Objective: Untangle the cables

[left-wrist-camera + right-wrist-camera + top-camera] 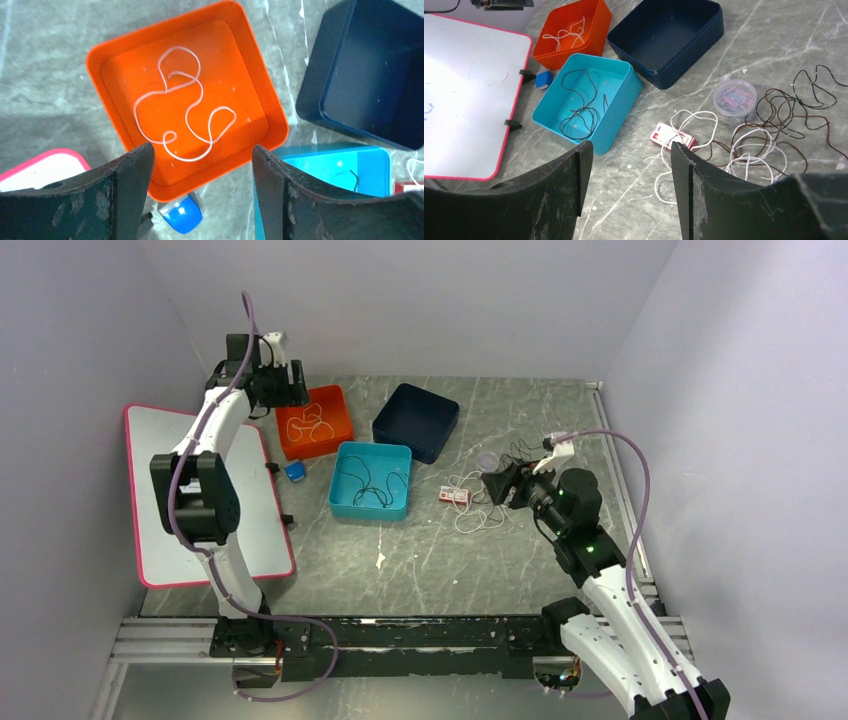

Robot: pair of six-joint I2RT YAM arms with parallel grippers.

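The left gripper [202,152] is being held above the orange tray [272,95], its jaws spread wide with nothing gripped. A white cable [192,102] is being cradled, loosely looped, inside that tray. A black cable [583,114] is being contained by the teal tray [621,117]. Further right, the tangled cables [754,145] are being faced on the table [774,40] by the right gripper [631,150], parted and empty.
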